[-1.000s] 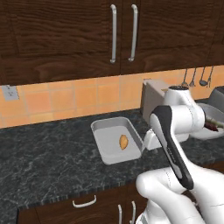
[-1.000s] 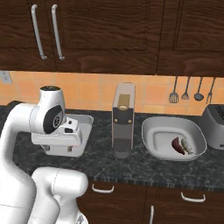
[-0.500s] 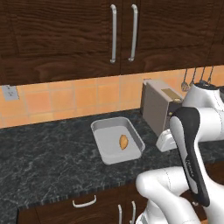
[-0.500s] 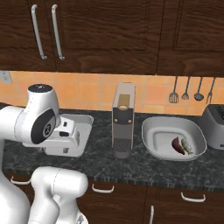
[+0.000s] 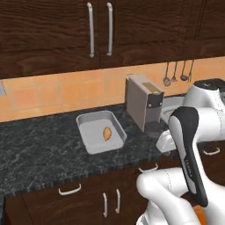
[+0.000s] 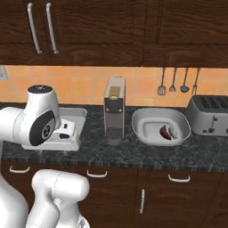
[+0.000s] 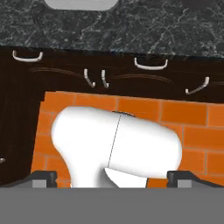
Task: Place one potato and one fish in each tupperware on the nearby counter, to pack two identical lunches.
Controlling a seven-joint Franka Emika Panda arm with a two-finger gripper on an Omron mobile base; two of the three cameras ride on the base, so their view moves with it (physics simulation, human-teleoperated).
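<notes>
jaws first: the gripper [image 7: 113, 178] stands wide apart with nothing between the tips. my read is that it's empty and between carries, held open so it can drop straight onto the next item.

in the hand view it looks down past the cabinet fronts, with the counter [image 7: 153, 26] across at 12 o'clock. so the hand hangs off the front edge, clear of everything on the stone. i'd call that a safe travelling pose, not a reach.

moving outward in the left base view, the nearest tupperware [image 5: 88, 140] sits flat on the worktop at 9 o'clock of the tall grey appliance [image 5: 143, 105], near it but apart. the potato [image 5: 107, 133] lies inside, toward the tray's 3 o'clock wall and resting on the floor of it. its long axis runs about 1 o'clock to 7 o'clock in that view, a little off the tray's own long side. i can't tell one end from the other. i see no fish beside it, so this lunch looks half packed.

in the right base view, the other grey tray [image 6: 153, 116] sits at 3 o'clock of the appliance. it holds a dark red lump [image 6: 164, 132] touching a pale lump [image 6: 173, 132]. both are too small for me to tell whether either is a fish, or which way it points.
</notes>
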